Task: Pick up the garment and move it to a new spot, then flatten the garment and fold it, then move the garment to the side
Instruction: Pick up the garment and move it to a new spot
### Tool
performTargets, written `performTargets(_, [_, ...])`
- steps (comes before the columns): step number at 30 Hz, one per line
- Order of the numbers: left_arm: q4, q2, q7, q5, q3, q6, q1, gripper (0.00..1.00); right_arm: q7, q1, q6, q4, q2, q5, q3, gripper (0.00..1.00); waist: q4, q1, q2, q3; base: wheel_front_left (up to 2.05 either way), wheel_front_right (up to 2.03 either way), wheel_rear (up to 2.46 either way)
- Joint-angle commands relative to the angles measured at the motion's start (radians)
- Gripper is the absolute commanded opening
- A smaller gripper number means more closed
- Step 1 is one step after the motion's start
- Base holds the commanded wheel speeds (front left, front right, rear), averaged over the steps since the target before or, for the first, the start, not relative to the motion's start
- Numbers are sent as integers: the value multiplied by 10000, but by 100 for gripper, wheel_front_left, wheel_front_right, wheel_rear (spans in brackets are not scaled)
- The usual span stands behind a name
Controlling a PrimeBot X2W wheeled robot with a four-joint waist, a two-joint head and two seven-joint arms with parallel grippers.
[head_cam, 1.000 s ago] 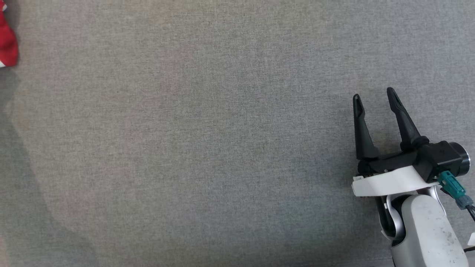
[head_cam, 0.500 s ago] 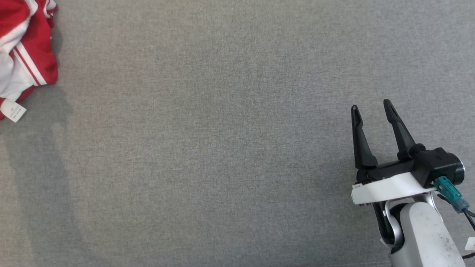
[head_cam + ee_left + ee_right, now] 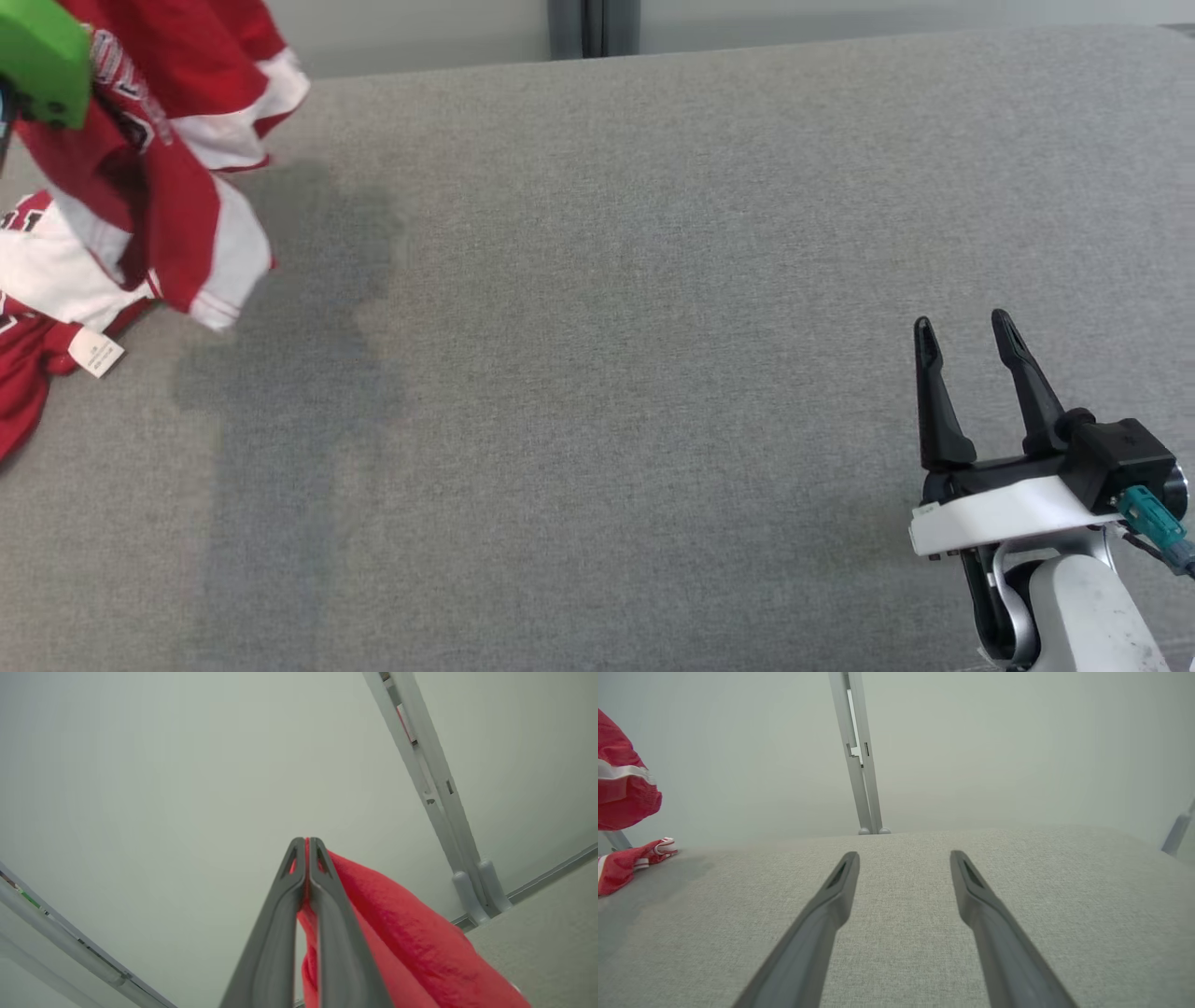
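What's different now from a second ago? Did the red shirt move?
Yes. The garment has come further in from the left, towards the middle, and now hangs partly lifted from the left gripper, jaws shut on it. The head camera also shifted, so the far edge of the grey surface now shows. The right gripper stayed open and empty at the lower right.

Right pincer [image 3: 962,319] — long black fingers [image 3: 934,411], white bracket [image 3: 1008,515], teal plug [image 3: 1144,511], speckled pale forearm [image 3: 1078,611]
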Motion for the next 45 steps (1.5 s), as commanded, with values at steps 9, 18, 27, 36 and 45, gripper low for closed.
performTargets(9, [-2299,-1218,162,-1078,-1300,-93,377,0,-31,325,1,-22,-22,221,-479,100,-1285,0,0,-578,0,0,0])
performTargets(18, [-2569,-2341,-322,-2056,-2542,-100,2147,0,-31,68,1,-52,-22,482,-391,100,-2014,0,0,130,0,0,0])
performTargets(27, [-256,-3475,-1665,-2975,-2946,-61,4386,0,-31,-131,1,37,-22,694,-138,100,-2361,0,0,623,0,0,0])
performTargets(36, [646,-4050,-2386,-3132,-2432,269,5203,100,-31,-141,1,189,-22,538,-96,100,-1928,0,0,524,0,0,0])
performTargets(45, [-1907,-4280,-2369,-2263,-582,689,6509,100,-31,-4,1,365,-25,422,-141,100,-1190,0,0,-126,0,0,0])
